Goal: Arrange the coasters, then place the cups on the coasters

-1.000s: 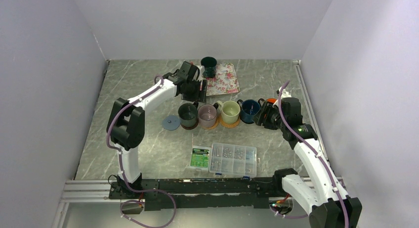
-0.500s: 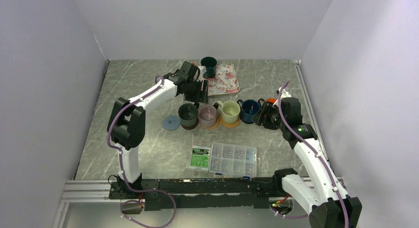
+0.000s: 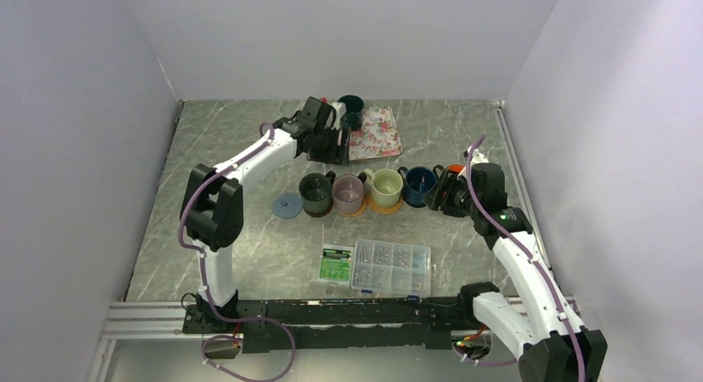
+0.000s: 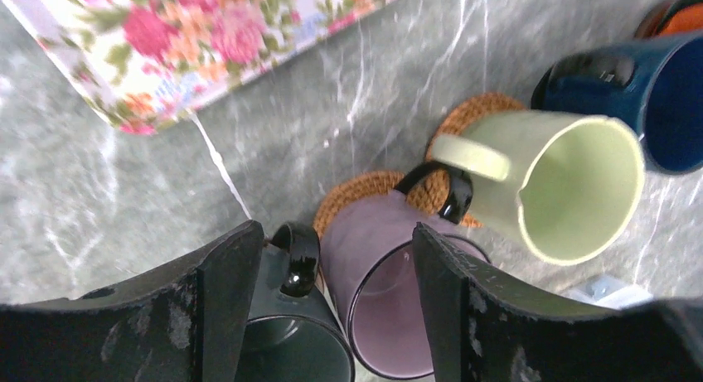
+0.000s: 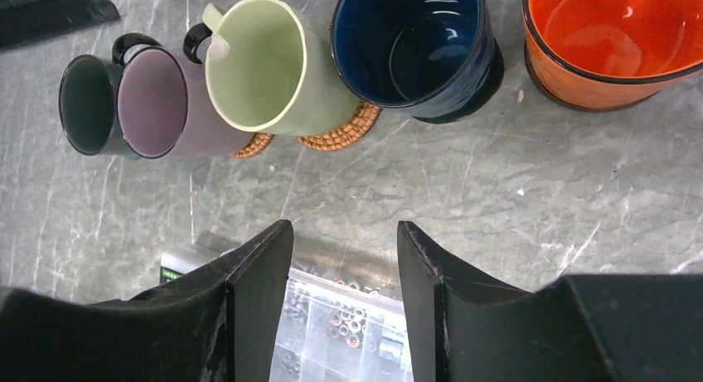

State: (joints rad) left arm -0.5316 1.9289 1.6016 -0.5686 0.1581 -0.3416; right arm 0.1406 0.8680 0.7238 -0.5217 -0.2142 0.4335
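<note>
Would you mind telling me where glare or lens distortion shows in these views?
Top external: soft, even light, no glare on the table. Left wrist: the wide lens stretches and tilts the pale green mug. Right wrist: bright glints inside the navy mug and orange mug, which fan outward.

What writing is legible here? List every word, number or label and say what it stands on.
The green label lying beside the clear box: printed, but too small and blurred to read.
Nothing else in any view shows writing that can be made out.
</note>
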